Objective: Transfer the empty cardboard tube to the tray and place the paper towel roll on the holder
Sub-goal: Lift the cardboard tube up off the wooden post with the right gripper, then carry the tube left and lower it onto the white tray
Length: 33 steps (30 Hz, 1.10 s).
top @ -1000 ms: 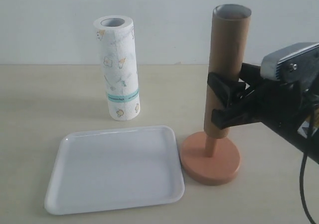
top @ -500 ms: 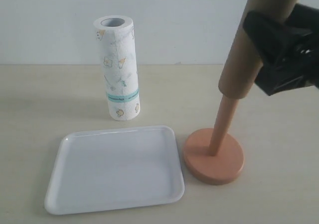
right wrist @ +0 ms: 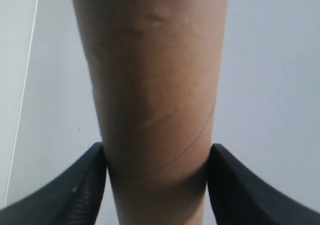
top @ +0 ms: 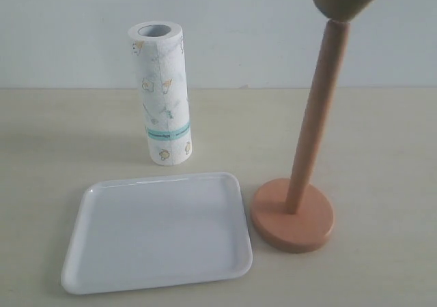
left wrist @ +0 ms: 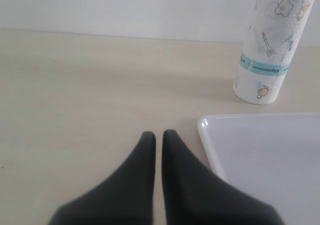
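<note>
A pale beige tabletop (top: 68, 129) meets a plain white wall (top: 239, 34) under soft, even light.

left claw (left wrist: 158, 133), right claw (right wrist: 156, 150), matte black

The left gripper (left wrist: 158, 134) hung low, its dark fingers (left wrist: 132, 177) drawn almost together on nothing. The right gripper (right wrist: 156, 157) was clamped around the empty cardboard tube (right wrist: 150, 75), one finger pressing each side.
</note>
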### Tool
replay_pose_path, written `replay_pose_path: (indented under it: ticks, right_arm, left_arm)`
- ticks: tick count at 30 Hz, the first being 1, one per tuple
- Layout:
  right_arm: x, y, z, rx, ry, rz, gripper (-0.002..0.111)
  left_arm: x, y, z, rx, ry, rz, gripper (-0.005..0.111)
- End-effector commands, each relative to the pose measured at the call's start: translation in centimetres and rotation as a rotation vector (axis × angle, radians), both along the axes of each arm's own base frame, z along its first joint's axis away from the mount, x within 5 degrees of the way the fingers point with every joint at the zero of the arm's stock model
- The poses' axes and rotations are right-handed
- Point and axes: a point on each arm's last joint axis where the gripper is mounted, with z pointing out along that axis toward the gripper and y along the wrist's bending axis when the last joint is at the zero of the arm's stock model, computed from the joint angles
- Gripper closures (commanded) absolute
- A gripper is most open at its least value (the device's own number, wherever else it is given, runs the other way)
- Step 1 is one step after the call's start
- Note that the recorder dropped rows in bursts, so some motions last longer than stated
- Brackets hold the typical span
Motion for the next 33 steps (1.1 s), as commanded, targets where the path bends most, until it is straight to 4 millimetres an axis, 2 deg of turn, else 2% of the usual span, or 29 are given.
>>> replay_pose_path:
  ticks: [1,2,7,10,13,16,20,26,29,33]
  right_arm:
    - [-0.4,-0.2,3.2,-0.019,-0.028,-0.006,0.108]
    - [-0.6,-0.1,4.5,-0.039,-0.015,-0.004,0.108]
    - [-1.9,0.5,8.1,-0.132,-0.008,0.069,0.108]
    - [-2.8,2.5,9.8,-0.171,-0.026,0.211,0.108]
    - [-2.9,4.6,10.3,-0.181,-0.010,0.316,0.108]
    - [-1.6,6.6,9.2,-0.308,0.060,0.226,0.108]
    - [-0.3,7.2,7.1,-0.476,0.177,0.037,0.108]
    - [-0.3,8.5,5.4,-0.693,0.273,-0.084,0.108]
    - [-0.5,10.0,4.8,-0.852,0.333,-0.115,0.108]
    - [-0.5,13.1,4.3,-1.034,0.373,-0.141,0.108]
  left_arm:
    - [0.0,0.0,-0.1,0.002,-0.004,-0.009,0.103]
    - [0.0,0.0,-0.1,0.002,-0.004,-0.009,0.103]
    - [0.0,0.0,-0.1,0.002,-0.004,-0.009,0.103]
    - [0.0,0.0,-0.1,0.002,-0.004,-0.009,0.103]
    - [0.0,0.0,-0.1,0.002,-0.004,-0.009,0.103]
    - [0.0,0.0,-0.1,0.002,-0.004,-0.009,0.103]
    - [0.0,0.0,-0.1,0.002,-0.004,-0.009,0.103]
    - [0.0,0.0,-0.1,0.002,-0.004,-0.009,0.103]
    - [0.0,0.0,-0.1,0.002,-0.004,-0.009,0.103]
    - [0.0,0.0,-0.1,0.002,-0.004,-0.009,0.103]
